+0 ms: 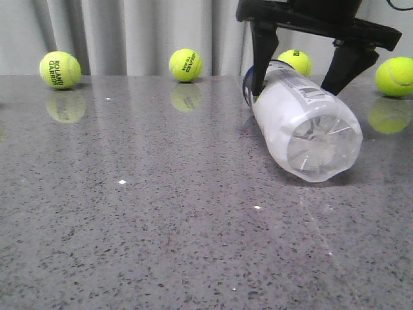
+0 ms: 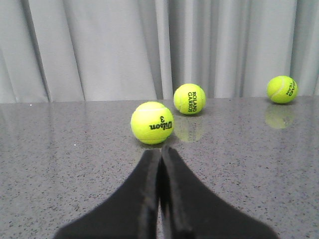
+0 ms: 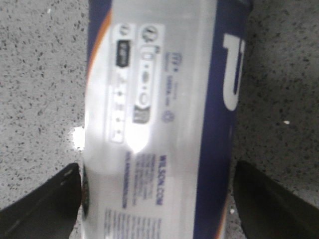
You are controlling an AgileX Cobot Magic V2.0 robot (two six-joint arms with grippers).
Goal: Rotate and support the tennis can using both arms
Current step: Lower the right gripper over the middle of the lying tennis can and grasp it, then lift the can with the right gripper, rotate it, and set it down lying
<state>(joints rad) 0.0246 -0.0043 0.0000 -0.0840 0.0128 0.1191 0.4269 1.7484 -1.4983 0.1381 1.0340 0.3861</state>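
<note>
Frosted plastic, the tennis can (image 1: 303, 126) lies on its side on the grey table (image 1: 129, 226). We see our right gripper (image 1: 300, 81) spread wide, fingers straddling the can, apparently untouched. Our left gripper (image 2: 160, 164) is clenched on nothing, near a yellow ball (image 2: 152, 122).

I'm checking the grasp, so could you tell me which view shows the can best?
The front view: the whole can lies on its side, the right gripper straddling it. The right wrist view shows only a blurred label close-up; the left wrist view doesn't show it.
</note>
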